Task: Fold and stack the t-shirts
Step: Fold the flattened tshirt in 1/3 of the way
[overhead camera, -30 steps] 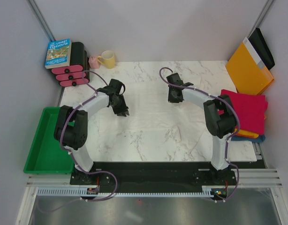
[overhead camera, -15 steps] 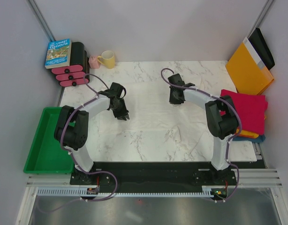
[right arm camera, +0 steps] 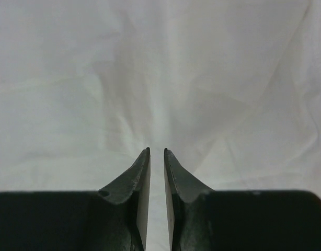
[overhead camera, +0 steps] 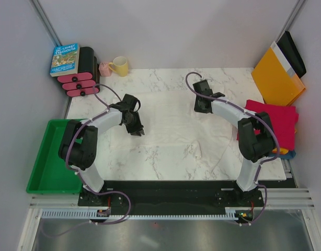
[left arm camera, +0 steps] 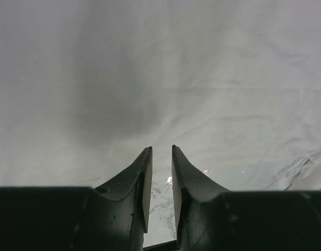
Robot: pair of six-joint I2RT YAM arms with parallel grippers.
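While white t-shirt (right arm camera: pixel 160 78) lies beneath, left hand (left arm camera: pixel 161 149), right hand (right arm camera: pixel 157 150) slightly parted, empty.

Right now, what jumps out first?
The bright red t-shirt topping the folded pile at the right edge of the marbled tabletop, and the green tray off its left edge. Between them, the left gripper and right gripper hang over a white t-shirt that nearly blends into it.

2 matching arms: the left arm (overhead camera: pixel 105 118) and right arm (overhead camera: pixel 227 109) each have white tubular links, bulky black joint housings and a purple cable (overhead camera: pixel 186 79) looping alongside. Their bases bolt to a black plate (overhead camera: pixel 171 192) at 6 o'clock. Each wrist's 2 fingers (left arm camera: pixel 137 180) are matte black, tapering to flat-faced tips, with 1 small hole (right arm camera: pixel 103 193) on the 9 o'clock finger.
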